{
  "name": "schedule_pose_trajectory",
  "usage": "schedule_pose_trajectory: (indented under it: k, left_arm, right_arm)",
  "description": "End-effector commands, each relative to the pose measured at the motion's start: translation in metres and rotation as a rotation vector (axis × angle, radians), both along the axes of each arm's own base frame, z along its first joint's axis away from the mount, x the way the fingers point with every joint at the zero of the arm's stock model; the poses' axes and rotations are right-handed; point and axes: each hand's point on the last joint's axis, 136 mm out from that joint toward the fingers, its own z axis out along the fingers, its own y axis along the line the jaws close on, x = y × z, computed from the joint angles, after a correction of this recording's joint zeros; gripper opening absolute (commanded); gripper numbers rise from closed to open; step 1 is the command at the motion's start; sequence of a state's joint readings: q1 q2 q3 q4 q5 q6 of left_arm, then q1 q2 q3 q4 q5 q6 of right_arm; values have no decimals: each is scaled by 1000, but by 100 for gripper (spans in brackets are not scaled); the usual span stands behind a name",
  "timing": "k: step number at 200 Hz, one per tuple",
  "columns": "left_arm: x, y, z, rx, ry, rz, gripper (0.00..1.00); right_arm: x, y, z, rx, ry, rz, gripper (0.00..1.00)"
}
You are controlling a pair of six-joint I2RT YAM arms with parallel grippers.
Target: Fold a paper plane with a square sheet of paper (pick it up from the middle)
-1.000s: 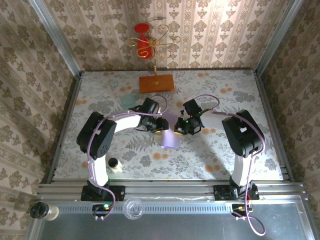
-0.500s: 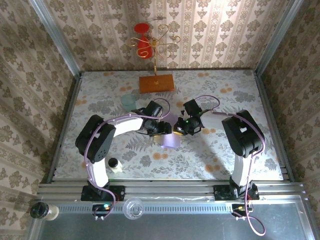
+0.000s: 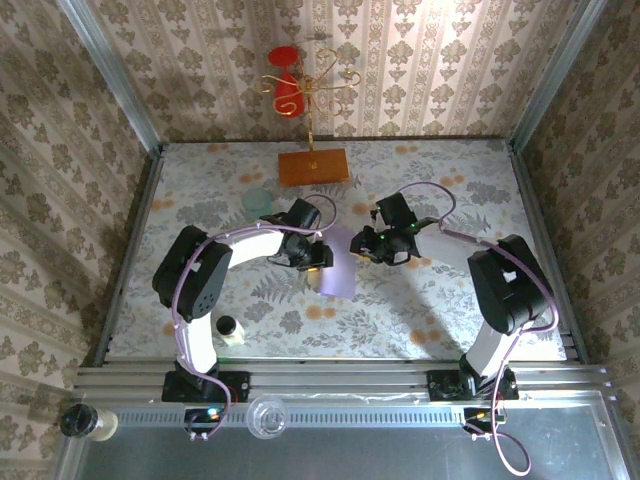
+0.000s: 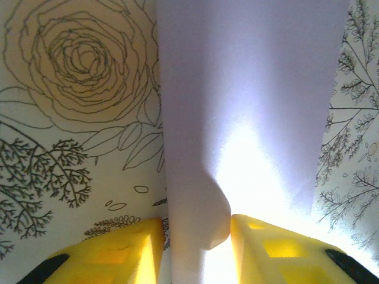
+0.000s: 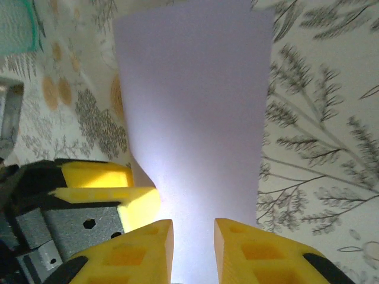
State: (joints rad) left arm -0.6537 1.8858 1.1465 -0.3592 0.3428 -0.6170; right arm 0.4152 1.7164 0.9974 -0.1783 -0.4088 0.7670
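The square sheet of paper [image 3: 340, 270] lies on the flowered table between my two arms as a narrow pale lilac strip. In the left wrist view the paper [image 4: 249, 89] runs away from me, and a raised hump along its left edge sits between my yellow fingers. That hump touches both fingers, but my left gripper [image 4: 195, 245] [image 3: 321, 258] is still part open around it. My right gripper [image 5: 192, 245] [image 3: 364, 245] hangs over the paper [image 5: 195, 100] with a clear gap between its fingers and nothing in them. The left gripper's fingers [image 5: 106, 189] show beside it at the paper's edge.
An orange-brown wooden board [image 3: 313, 166] with a gold wire stand stands at the back. A pale teal cup [image 3: 257, 201] [image 5: 16, 26] sits to the far left of the paper. A small white bottle [image 3: 228, 328] stands near the left arm's base.
My right gripper has opened off the paper and moved up. My left gripper stayed part open around the raised fold.
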Motion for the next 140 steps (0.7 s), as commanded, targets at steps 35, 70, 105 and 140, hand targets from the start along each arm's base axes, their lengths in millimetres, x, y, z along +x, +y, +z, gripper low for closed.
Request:
schedule_pose_trajectory:
  k: [35,70,105,140]
  left_arm:
    - [-10,24,-26,106,37,-51,30]
    - [-8,19,-26,74,31,-88,28]
    - [-9,16,-27,97,18,-153,32]
    - [-9,13,-30,146,-3,-210,33]
  right_arm:
    - [9,-26,-1,-50,-38,-121,27]
    - [7,-29,0,-57,-36,-126,27]
    - [9,-34,3,-57,-46,-144,27]
    - [12,-44,9,-64,-63,-182,27]
